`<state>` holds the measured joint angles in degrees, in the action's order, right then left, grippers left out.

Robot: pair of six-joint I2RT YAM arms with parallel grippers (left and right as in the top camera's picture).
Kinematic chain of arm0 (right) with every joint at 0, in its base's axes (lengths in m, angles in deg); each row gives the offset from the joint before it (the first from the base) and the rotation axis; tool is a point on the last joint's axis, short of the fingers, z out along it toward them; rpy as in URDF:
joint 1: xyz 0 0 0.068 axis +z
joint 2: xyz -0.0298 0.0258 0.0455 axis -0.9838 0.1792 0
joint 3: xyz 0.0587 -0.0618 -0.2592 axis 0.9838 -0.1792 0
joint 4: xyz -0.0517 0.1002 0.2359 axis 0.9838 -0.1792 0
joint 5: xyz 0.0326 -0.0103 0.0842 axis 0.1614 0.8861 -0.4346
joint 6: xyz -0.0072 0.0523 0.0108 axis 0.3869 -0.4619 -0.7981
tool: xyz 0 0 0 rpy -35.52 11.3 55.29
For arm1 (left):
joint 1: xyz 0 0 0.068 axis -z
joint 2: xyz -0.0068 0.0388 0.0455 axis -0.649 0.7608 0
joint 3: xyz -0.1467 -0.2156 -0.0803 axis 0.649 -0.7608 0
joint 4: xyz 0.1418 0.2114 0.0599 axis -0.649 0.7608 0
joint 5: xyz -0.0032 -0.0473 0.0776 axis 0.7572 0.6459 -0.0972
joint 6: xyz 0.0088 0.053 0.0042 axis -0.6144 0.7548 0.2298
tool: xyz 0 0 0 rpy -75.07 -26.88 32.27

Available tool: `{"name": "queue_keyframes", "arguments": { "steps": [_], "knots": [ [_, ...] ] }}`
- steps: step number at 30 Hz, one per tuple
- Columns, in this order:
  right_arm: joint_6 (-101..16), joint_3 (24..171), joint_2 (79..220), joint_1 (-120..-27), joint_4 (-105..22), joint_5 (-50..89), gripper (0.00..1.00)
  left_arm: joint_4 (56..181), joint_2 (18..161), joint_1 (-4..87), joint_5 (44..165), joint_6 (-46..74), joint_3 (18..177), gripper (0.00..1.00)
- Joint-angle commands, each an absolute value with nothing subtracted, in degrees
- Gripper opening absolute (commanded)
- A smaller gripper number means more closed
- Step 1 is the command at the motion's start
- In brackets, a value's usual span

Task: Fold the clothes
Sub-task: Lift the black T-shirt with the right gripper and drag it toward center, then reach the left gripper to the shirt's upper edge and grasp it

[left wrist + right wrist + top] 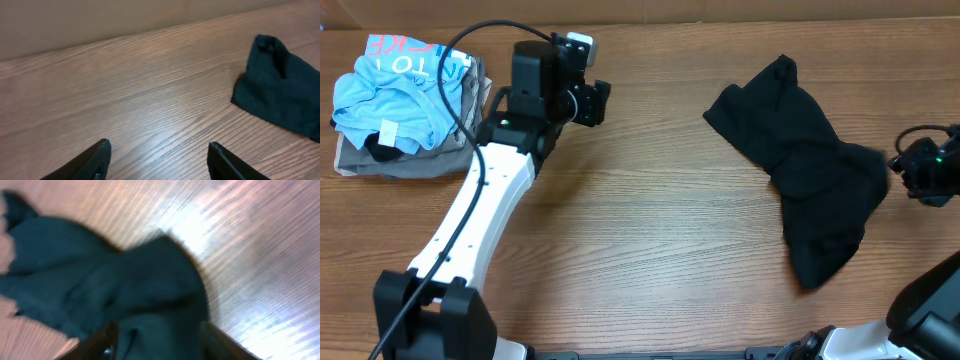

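Observation:
The black garment (810, 190) lies crumpled on the wooden table at the right, with no label showing. My left gripper (590, 100) is open and empty, hovering over bare wood well left of the garment. In the left wrist view (157, 147) a corner of the garment (280, 95) shows at the right. My right gripper (905, 170) is at the garment's right edge. In the blurred right wrist view (157, 330) its fingers are spread, with black cloth (125, 280) between and below them.
A light blue printed T-shirt (400, 85) lies on a folded grey-tan garment (380, 160) at the far left of the table. The left arm's white link (480, 210) stretches across the left front. A wall runs along the table's back edge.

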<state>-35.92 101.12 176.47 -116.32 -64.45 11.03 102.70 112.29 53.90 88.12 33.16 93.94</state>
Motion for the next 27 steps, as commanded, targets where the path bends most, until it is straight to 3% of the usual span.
{"name": "queue_keyframes", "arguments": {
  "steps": [1, 9, 19, 20, 23, 27],
  "knots": [
    [-32.4, 105.2, 174.5, -115.6, -64.9, 0.6, 0.62, 100.7, 115.2, 56.9, 91.7, 35.1, 95.3, 0.69],
    [-31.6, 109.6, 173.9, -108.8, -66.8, 0.5, 0.71, 94.8, 124.0, 65.2, 91.5, 34.7, 99.5, 0.72],
    [-31.6, 109.6, 173.8, -106.5, -68.6, 1.2, 0.77, 122.3, 141.6, 68.4, 91.5, 34.7, 139.0, 0.75],
    [-31.6, 109.6, 173.8, -106.5, -68.5, 1.1, 0.78, 123.8, 143.5, 68.4, 91.5, 34.6, 142.6, 0.75],
    [-31.6, 109.6, 173.8, -106.4, -68.2, 0.7, 0.97, 126.7, 150.1, 68.4, 91.5, 33.3, 151.4, 0.78],
    [-31.6, 109.6, 173.8, -106.4, -68.8, 0.8, 1.0, 127.3, 157.2, 68.4, 93.2, 31.6, 154.7, 0.79]
  ]
}}
